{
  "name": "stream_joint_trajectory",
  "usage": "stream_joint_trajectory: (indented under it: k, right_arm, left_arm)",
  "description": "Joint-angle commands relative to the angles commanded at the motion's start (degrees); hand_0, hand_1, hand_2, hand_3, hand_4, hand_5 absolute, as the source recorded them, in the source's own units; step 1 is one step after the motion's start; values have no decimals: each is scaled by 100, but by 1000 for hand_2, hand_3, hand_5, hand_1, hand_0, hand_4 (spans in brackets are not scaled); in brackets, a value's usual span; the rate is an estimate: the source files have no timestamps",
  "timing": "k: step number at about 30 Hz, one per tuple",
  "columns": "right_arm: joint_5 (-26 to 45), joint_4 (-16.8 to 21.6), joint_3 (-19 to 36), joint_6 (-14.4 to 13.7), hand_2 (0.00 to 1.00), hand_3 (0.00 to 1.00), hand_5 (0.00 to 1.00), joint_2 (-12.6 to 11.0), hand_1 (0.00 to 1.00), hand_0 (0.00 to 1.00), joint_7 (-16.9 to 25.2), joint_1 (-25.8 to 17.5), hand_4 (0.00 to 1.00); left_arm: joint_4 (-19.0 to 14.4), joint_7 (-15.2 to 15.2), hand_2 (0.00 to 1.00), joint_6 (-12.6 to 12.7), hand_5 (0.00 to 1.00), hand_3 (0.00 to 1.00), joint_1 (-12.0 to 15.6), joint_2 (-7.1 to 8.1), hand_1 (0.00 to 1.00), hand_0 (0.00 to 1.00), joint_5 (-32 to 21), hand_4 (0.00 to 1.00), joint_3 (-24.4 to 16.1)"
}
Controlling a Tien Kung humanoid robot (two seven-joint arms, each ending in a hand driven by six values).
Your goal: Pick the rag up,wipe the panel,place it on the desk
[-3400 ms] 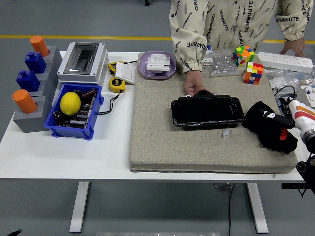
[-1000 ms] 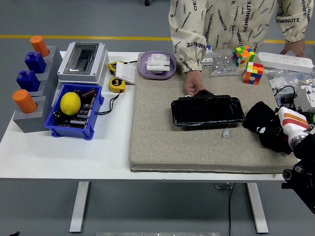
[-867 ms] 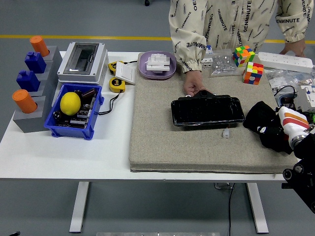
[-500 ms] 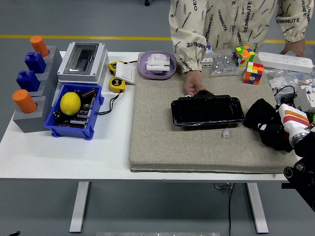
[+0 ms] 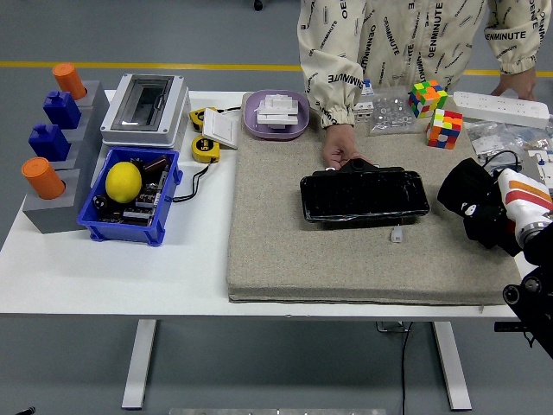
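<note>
Right hand (image 5: 486, 218) fingers buried in rag (image 5: 471, 194).

This looks like a robotics lab or test workshop: a white height-adjustable table (image 5: 112, 268) stands on a grey industrial floor marked with a yellow line (image 5: 147, 66). The tabletop carries bench clutter rather than household goods: a blue parts bin (image 5: 164, 194) of components, a grey electrical enclosure (image 5: 144, 105), tape measures (image 5: 206, 149), a white power strip (image 5: 501, 107), puzzle cubes (image 5: 444, 127) and a grey block fixture (image 5: 82, 147) with orange and blue pegs. A beige work mat (image 5: 346, 259) covers the middle, and a person (image 5: 389, 39) stands at the far side.
</note>
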Motion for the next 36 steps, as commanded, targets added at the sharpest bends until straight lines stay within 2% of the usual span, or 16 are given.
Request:
stream_joint_trajectory:
  k: [8,9,19,36]
  right_arm:
    - [52,-56,-103,2,518,528,313,135,451,344,-13,261,825]
    - [66,-71,-114,3,520,531,253,156,453,344,-12,295,813]
    - [70,-223,-231,5,519,535,238,333,451,344,-30,591,825]
    - [188,-417,-269,4,518,535,231,560,451,344,-37,665,832]
  left_arm:
    - [9,4,695,2,442,579,11,3,661,651,0,677,-6]
    - [12,5,695,2,443,581,14,3,661,651,-1,677,-5]
    - [14,5,695,0,443,579,10,6,661,653,-11,677,15]
    - [23,8,695,-2,443,580,18,30,661,651,-32,676,74]
